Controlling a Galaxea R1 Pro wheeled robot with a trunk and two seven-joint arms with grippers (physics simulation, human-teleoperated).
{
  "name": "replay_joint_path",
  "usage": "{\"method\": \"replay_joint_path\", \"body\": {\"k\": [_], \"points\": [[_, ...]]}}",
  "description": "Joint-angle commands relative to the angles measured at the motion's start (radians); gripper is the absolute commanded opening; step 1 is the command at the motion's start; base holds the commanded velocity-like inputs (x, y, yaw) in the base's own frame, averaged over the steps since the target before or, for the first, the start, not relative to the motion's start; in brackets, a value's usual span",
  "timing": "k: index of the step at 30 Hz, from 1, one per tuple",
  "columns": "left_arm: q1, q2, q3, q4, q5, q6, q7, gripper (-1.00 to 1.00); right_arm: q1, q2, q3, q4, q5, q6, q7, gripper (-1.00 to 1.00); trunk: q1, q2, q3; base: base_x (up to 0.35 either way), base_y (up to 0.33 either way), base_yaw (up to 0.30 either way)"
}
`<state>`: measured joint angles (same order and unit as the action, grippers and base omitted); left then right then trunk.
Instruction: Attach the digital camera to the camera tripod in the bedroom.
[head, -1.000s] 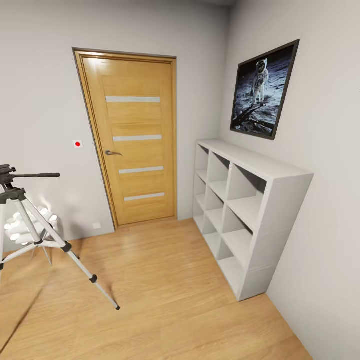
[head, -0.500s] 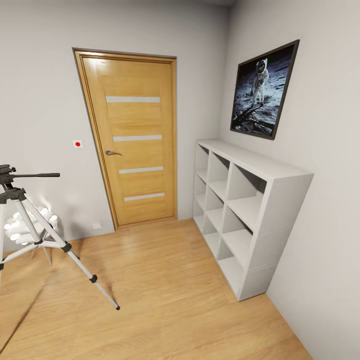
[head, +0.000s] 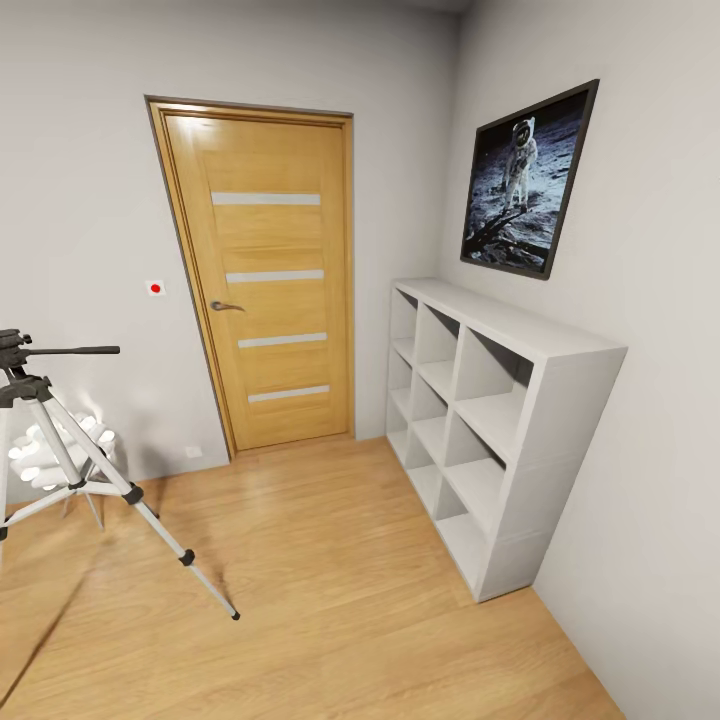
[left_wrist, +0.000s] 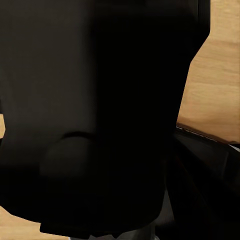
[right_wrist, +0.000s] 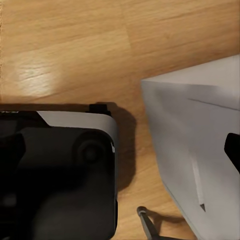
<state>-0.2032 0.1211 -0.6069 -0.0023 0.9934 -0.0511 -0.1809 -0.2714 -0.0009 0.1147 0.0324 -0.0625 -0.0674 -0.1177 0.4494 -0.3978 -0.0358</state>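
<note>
The camera tripod stands on the light wood floor at the left edge of the head view, near the wall that holds the door. Its black pan head sits at the top with the long black handle pointing level toward the door, and one silver-white leg with black joints runs down and out to a black foot on the floor. Nothing is mounted on the pan head. Just behind the tripod's legs, against the wall, stands a small white ball-cluster lamp on thin legs.

The wooden door is shut, with four pale horizontal strips and a metal lever handle. On the wall between the door and the tripod is a white wall plate with a red dot. White cube shelves stand against the right-hand wall, reaching back to the corner by the door, and every compartment that can be seen is bare. Above them hangs a black-framed astronaut picture.

The left wrist view is mostly taken up by a dark, unlit body close to the lens, with wood floor beyond it; the left end effector cannot be made out, so I cannot tell its state. The right wrist view shows wood floor, a black and grey part of the robot and a pale grey panel; the right end effector's state cannot be told either.
</note>
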Motion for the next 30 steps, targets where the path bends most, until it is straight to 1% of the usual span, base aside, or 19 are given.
{"method": "replay_joint_path", "body": {"k": [1, 12, 19, 30], "points": [[-0.001, 0.000, -0.008, 0.001, 0.007, -0.003, -0.003, -1.00, -0.002, 0.001, 0.008, 0.004, -0.007, -0.006, -0.002, 1.00, 0.001, -0.002, -0.002, 0.000, 0.000, 0.000], [-0.001, 0.000, -0.008, 0.001, 0.007, -0.004, -0.003, -1.00, -0.002, 0.006, 0.008, 0.003, -0.007, 0.017, -0.004, 1.00, 0.001, -0.002, -0.002, 0.000, 0.000, 0.000], [-0.001, -0.001, -0.008, 0.001, 0.005, -0.005, -0.003, -1.00, 0.001, 0.006, 0.008, 0.003, -0.005, 0.012, -0.003, 1.00, 0.001, -0.002, -0.002, 0.000, 0.000, 0.014], [-0.001, -0.002, -0.008, 0.001, 0.005, -0.006, -0.003, -1.00, 0.003, 0.003, 0.008, 0.003, -0.005, 0.007, -0.003, 1.00, 0.001, -0.002, -0.002, 0.000, 0.000, 0.227]]}}
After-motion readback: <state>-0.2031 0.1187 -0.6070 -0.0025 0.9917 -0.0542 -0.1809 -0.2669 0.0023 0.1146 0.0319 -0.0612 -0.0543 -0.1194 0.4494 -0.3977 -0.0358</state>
